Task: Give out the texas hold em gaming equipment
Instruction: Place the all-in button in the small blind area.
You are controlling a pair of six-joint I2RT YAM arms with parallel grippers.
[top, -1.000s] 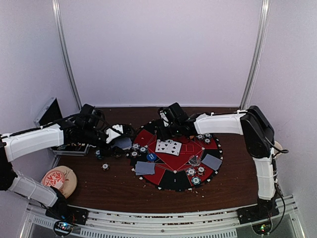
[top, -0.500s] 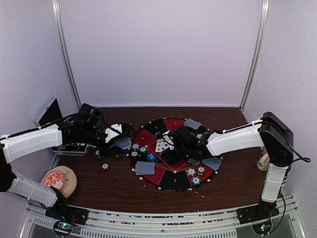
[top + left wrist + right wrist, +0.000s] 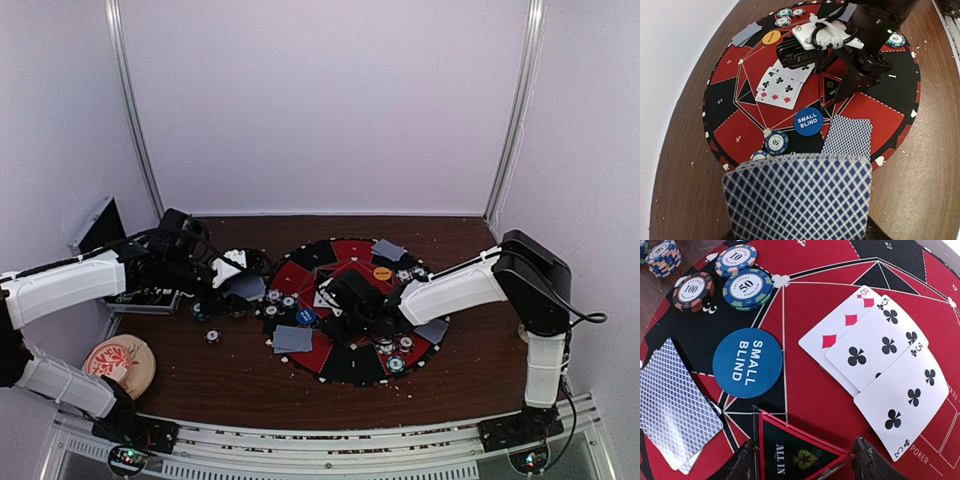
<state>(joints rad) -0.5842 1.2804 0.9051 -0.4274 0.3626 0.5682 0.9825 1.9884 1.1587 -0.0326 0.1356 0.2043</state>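
I see three white cards (image 3: 875, 375) lying face up, fanned and overlapping, near the middle of the mat. Just left of them lies a flat blue disc (image 3: 747, 362) that says SMALL BLIND. Left of it is a face-down card pair (image 3: 675, 402) with a blue criss-cross back. Three chips (image 3: 722, 280) marked 10, 50 and 100 lie flat close together. An orange disc (image 3: 771, 37) lies on the far side. A clear triangle piece (image 3: 800, 452) says ALL IN.

Blue small-blind disc (image 3: 747, 362), blue-white diamond-patterned card backs (image 3: 799, 197), red-and-black mat (image 3: 805, 385), orange disc (image 3: 771, 37)
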